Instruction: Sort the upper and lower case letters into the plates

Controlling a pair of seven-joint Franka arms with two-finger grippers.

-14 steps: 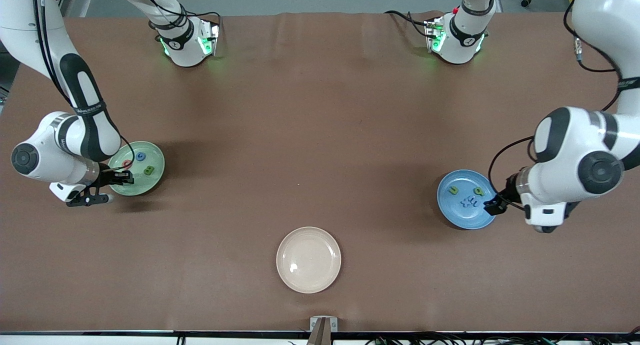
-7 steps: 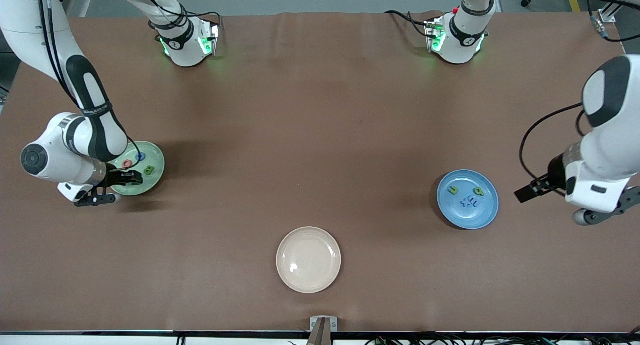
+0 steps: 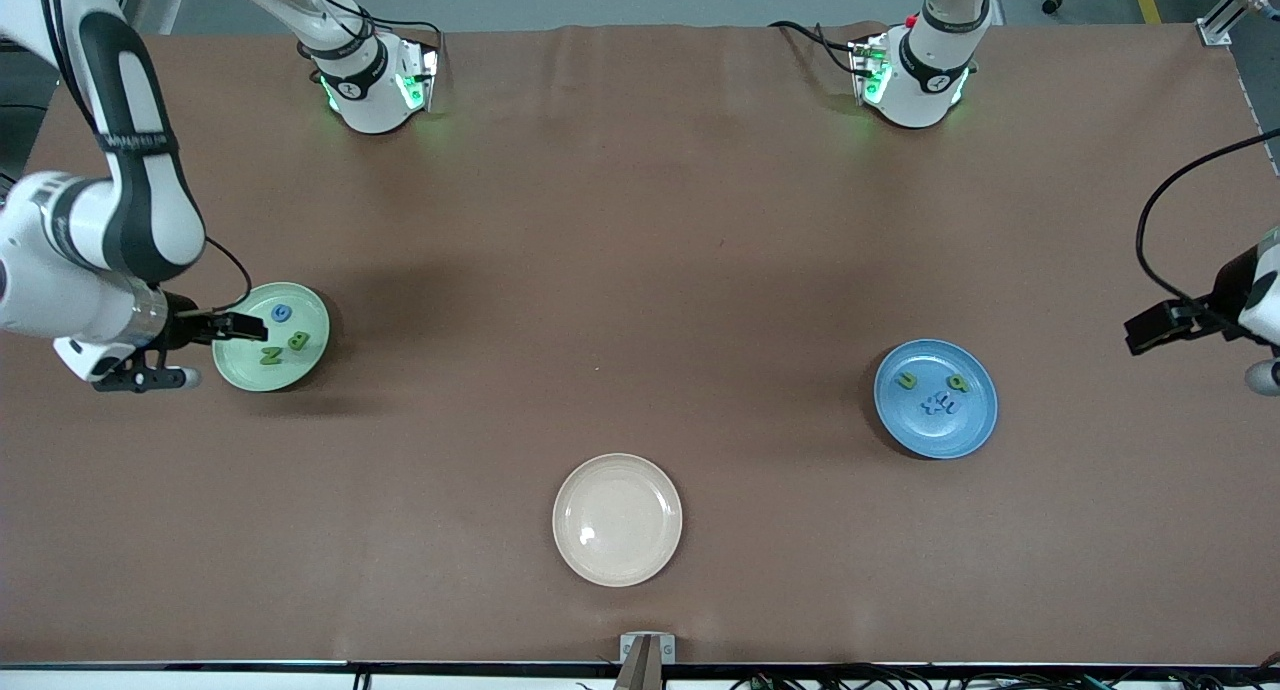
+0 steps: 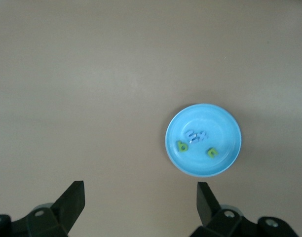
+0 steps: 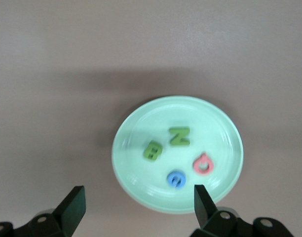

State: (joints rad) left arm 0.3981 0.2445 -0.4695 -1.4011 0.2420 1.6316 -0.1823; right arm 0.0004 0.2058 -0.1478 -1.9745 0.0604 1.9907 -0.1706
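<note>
The right gripper (image 3: 240,326) hung spread and empty over the edge of the mint green plate (image 3: 312,360), at the right arm's end of the table, where a green N (image 5: 179,137), green B (image 5: 153,150), blue letter (image 5: 176,179) and pink letter (image 5: 203,164) lay. The left gripper (image 3: 1150,330), also spread and empty, hovered high over the table at the left arm's end, near the blue plate (image 3: 975,425) with its small letters (image 4: 196,137). The letters looked light and stiff (probably foam or plastic), best pinched across their flat sides; the cream plate (image 3: 617,519) sat bare.

Even overhead light, soft shadows cast beside the plates, right wrist view slightly blurred, glare spot on cream plate (image 3: 586,535)
</note>
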